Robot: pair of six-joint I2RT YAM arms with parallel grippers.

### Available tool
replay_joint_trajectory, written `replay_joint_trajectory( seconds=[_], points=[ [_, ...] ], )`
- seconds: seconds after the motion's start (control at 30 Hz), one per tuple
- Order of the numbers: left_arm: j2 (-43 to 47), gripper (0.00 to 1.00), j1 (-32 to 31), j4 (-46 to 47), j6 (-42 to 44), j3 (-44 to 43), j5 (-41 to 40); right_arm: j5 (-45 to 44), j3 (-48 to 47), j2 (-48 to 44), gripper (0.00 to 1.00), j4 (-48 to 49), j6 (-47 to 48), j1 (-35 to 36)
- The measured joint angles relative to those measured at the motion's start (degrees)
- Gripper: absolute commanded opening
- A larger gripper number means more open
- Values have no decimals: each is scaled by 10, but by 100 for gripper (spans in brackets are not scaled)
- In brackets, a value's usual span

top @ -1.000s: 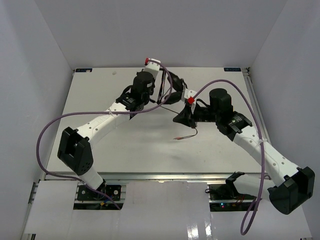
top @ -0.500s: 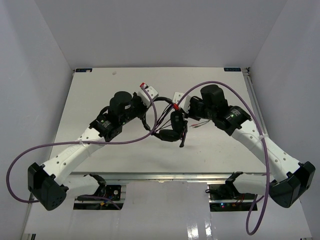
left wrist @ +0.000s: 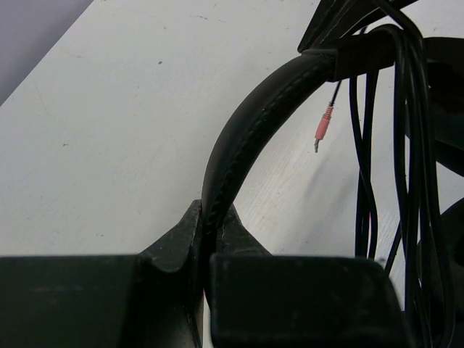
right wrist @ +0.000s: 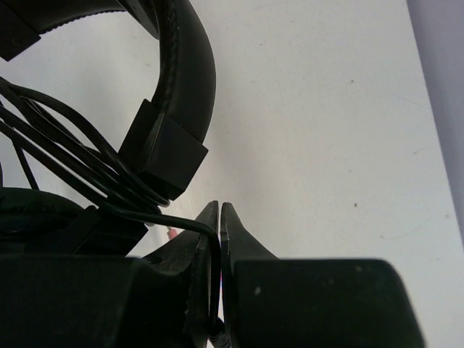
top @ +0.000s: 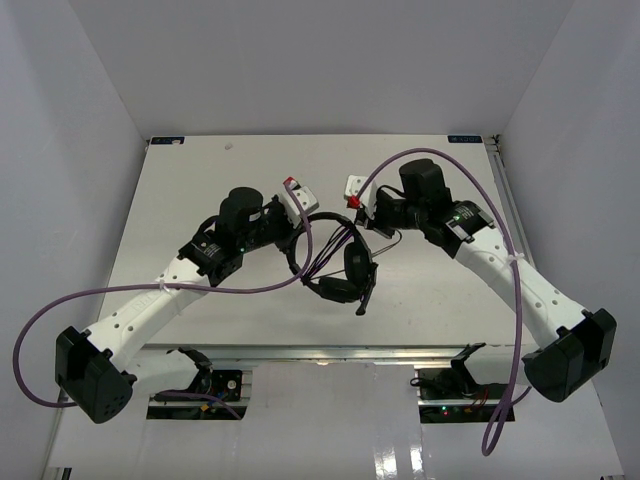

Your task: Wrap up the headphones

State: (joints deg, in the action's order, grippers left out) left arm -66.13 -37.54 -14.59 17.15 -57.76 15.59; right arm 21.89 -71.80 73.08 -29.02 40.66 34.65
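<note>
The black headphones [top: 346,270] hang low over mid-table, both earcups close together. My left gripper [top: 296,240] is shut on the padded headband [left wrist: 239,138], which rises out of its jaws [left wrist: 210,217]. Several turns of the thin black cord [left wrist: 395,145] lie around the headband's end, and a small pink plug [left wrist: 322,131] dangles free. My right gripper [top: 369,231] sits just right of the headphones. It is shut on one strand of the cord [right wrist: 181,223], which bends into its jaws [right wrist: 220,217]. More strands wrap the headband slider [right wrist: 163,156].
The white table [top: 200,180] is enclosed by pale walls on the left, back and right. Purple robot cables loop off the left arm [top: 150,293] and arch over the right arm [top: 497,215]. The arm bases stand at the near edge.
Both grippers have come together nearer mid-table with the headphones between them. The left arm swung toward the near edge. The right gripper has since drawn slightly back with the cord.
</note>
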Motion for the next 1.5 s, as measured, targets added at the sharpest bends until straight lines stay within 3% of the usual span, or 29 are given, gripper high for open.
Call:
replay_joint_trajectory(
  seconds=[0.17, 0.3, 0.43, 0.73, 0.83, 0.93, 1.27, 1.5],
  points=[
    [0, 0, 1, -5, -21, -4, 7, 95, 2, 21, 17, 8, -39, -38],
    [0, 0, 0, -14, -49, -22, 31, 219, 21, 37, 35, 50, -82, -89],
    [2, 0, -5, -6, -96, -39, 61, 335, 53, 57, 42, 113, -138, -131],
    [2, 0, -15, 66, -214, -71, 114, 454, 171, 59, 32, 337, -323, -141],
    [2, 0, -16, 92, -249, -84, 105, 471, 211, 54, 22, 411, -389, -141],
    [3, 0, -16, 114, -283, -93, 71, 479, 228, 50, 12, 455, -434, -141],
    [29, 0, -17, 166, -387, -64, -143, 482, 279, -29, 8, 561, -497, -140],
    [21, 0, -22, 152, -473, -35, -288, 438, 300, -62, 8, 569, -492, -132]
  ],
)
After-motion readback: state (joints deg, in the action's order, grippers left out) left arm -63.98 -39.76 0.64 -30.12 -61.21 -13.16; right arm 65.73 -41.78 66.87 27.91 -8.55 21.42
